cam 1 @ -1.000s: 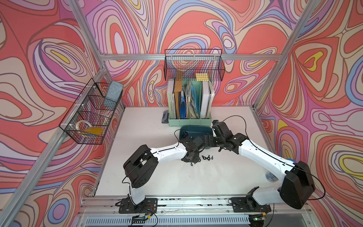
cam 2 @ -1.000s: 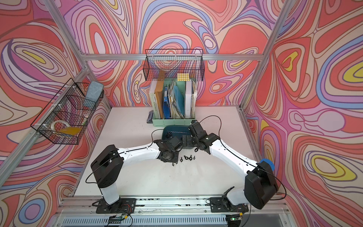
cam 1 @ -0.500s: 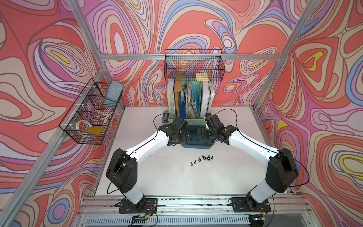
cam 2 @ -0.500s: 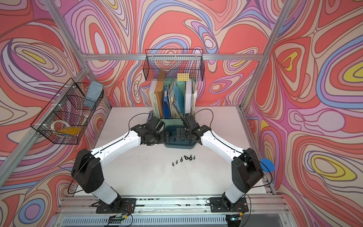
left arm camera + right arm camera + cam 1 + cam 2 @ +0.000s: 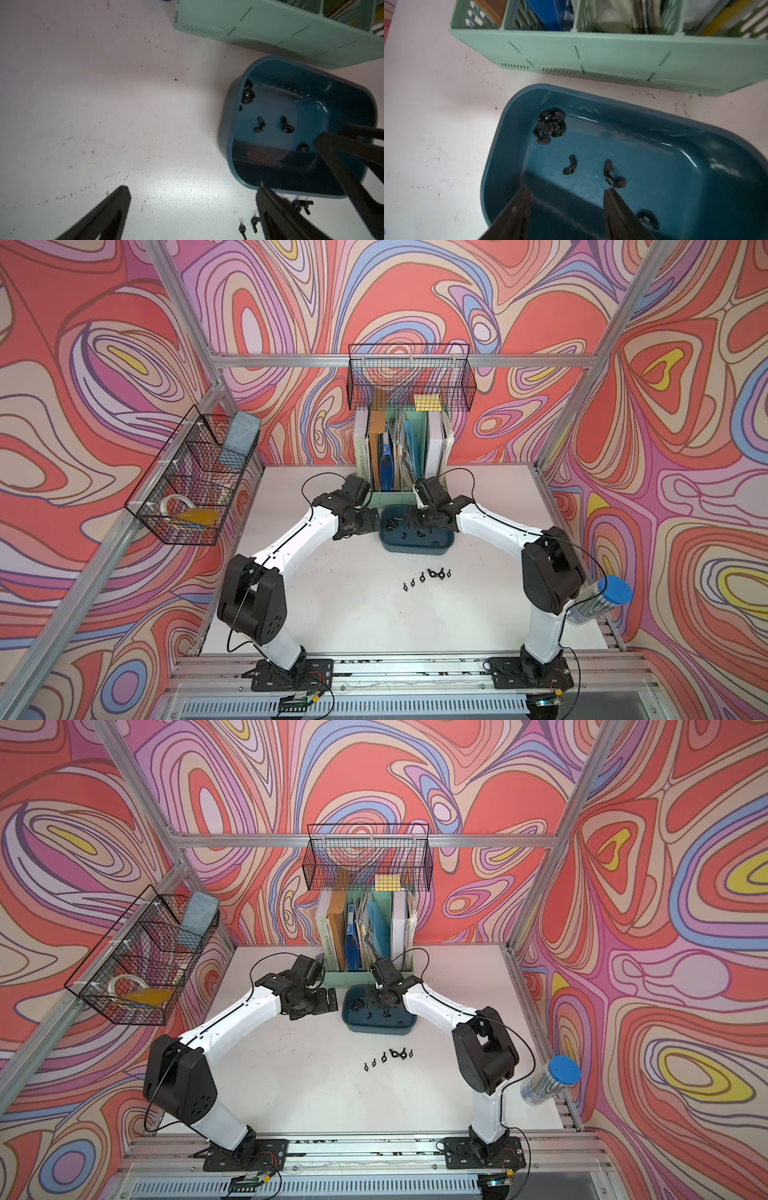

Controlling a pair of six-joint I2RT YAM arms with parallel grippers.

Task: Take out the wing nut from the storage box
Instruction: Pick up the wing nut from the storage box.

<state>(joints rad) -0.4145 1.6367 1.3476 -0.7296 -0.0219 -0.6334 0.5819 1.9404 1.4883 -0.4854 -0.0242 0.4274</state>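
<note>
The storage box is a dark teal tub in front of the file holder. Black wing nuts lie inside: a small heap in one corner and three single ones, one just ahead of my right gripper. That gripper hangs above the box, jaws partly apart with nothing between them. My left gripper stands wide open over bare table beside the box; in a top view it is at the box's left end. Several wing nuts lie in a row on the table nearer the front.
A mint-green file holder full of books stands right behind the box. Black wire baskets hang on the back wall and left wall. A clear tube with a blue cap lies at the table's right edge.
The left arm has swung back from the row of nuts on the table to the box; the right arm has moved left over it. The left gripper has opened wide; the right gripper's jaws have narrowed above the box.
</note>
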